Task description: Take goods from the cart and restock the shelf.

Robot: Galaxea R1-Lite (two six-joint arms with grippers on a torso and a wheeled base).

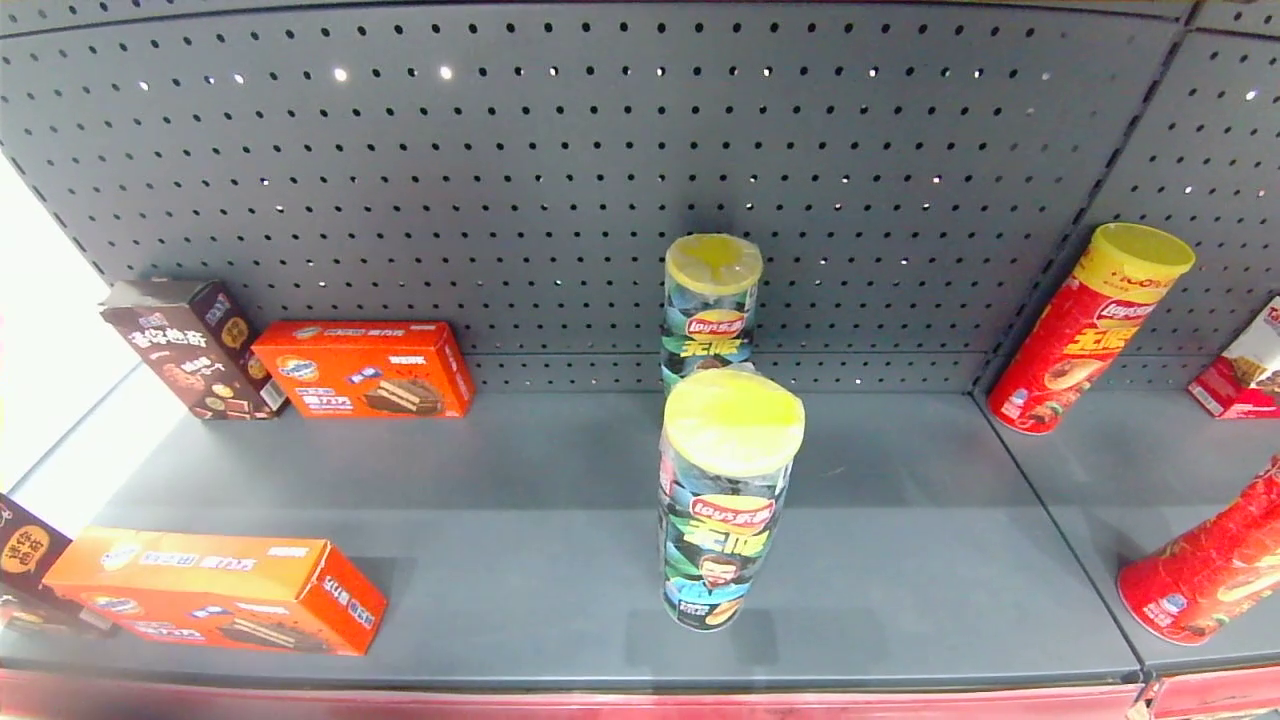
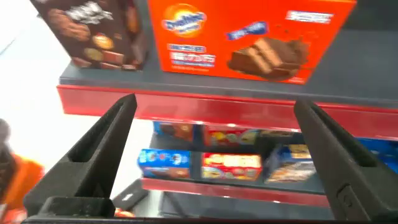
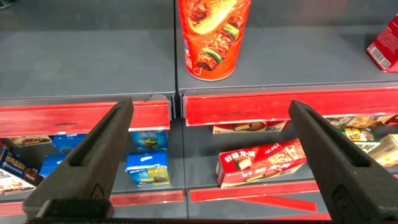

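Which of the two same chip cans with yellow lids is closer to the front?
The front chip can, in the middle of the shelf. Its twin, the back chip can, stands behind it by the pegboard.

This is a shop, a snack aisle in a supermarket or convenience store. A grey metal shelf [image 1: 480, 500] with a perforated back panel [image 1: 560, 180] carries retail goods set out facing the front: yellow-lidded chip canisters [image 1: 725, 500], red canisters [image 1: 1090, 325] and orange biscuit boxes [image 1: 365, 368]. Red label strips [image 3: 280, 102] run along the shelf edges, and the lower tiers [image 3: 249, 194] beneath hold more packaged snacks [image 3: 261, 163] in boxes.
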